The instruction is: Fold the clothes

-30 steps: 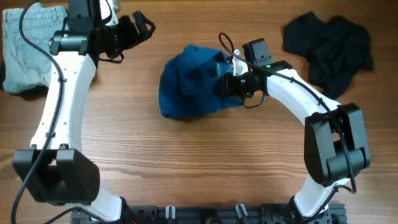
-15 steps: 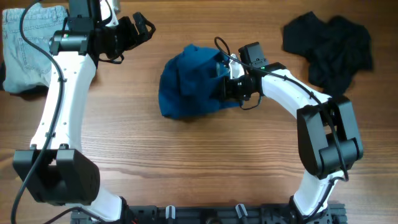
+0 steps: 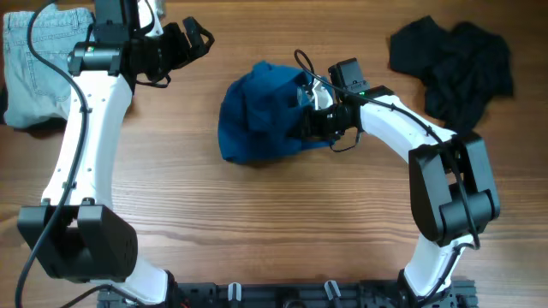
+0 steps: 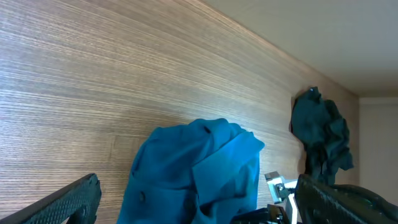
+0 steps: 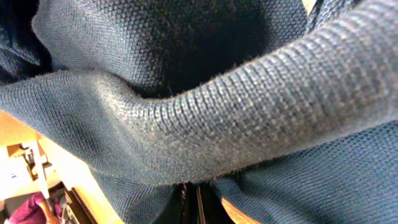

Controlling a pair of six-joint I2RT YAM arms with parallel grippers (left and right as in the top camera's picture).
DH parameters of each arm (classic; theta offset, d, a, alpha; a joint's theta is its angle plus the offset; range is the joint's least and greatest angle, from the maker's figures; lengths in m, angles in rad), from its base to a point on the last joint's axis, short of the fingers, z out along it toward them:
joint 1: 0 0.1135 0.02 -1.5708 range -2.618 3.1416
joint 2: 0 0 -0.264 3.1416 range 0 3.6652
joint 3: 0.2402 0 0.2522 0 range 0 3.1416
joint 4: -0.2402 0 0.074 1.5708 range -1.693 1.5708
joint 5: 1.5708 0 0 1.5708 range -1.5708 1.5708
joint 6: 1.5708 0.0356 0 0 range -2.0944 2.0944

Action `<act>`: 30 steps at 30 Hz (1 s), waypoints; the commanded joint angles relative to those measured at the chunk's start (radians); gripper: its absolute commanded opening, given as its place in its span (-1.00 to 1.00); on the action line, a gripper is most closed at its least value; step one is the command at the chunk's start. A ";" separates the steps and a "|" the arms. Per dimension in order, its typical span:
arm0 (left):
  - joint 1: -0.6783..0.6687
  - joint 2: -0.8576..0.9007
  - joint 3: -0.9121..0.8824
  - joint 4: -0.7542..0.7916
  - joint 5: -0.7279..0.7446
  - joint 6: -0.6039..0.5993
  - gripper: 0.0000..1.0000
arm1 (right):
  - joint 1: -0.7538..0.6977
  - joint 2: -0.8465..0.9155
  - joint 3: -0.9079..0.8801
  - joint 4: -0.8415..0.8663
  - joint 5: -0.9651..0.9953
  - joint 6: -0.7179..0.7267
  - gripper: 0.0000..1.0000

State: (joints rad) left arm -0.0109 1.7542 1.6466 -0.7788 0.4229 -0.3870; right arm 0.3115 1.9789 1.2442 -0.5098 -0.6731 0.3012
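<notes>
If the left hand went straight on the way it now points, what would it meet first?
Most likely the blue garment, centred ahead of the left hand in its wrist view. Depth is unclear, so bare table might come first.

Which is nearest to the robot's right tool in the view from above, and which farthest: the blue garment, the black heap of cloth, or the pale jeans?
1. blue garment: mid-table, with the right tool shut on its right edge.
2. black heap: far right corner of the table.
3. pale jeans: far left corner, clearly farthest.
</notes>
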 commanded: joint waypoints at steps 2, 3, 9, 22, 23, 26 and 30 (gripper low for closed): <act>0.002 -0.003 0.003 -0.001 -0.002 0.017 0.99 | -0.066 -0.059 0.019 -0.018 0.011 -0.025 -0.91; 0.002 -0.003 0.003 -0.001 -0.002 0.017 0.99 | -0.098 -0.092 0.024 -0.029 0.012 -0.033 -0.91; 0.002 -0.003 0.003 -0.001 -0.006 0.021 1.00 | -0.212 -0.169 0.026 -0.092 0.055 -0.060 -0.91; 0.002 -0.003 0.003 -0.002 -0.006 0.039 1.00 | -0.205 -0.123 0.024 -0.066 0.097 -0.127 -0.06; 0.002 -0.003 0.003 -0.002 -0.006 0.039 0.99 | -0.190 -0.113 0.024 -0.058 0.097 -0.143 -0.05; 0.002 -0.003 0.003 -0.002 -0.006 0.039 1.00 | -0.121 -0.074 0.024 -0.016 0.164 -0.140 -0.03; 0.002 -0.003 0.003 -0.009 -0.006 0.039 1.00 | -0.056 -0.014 0.024 0.077 0.210 -0.044 0.10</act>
State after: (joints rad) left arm -0.0109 1.7542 1.6466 -0.7826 0.4225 -0.3714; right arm 0.2298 1.9152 1.2549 -0.4744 -0.5095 0.1986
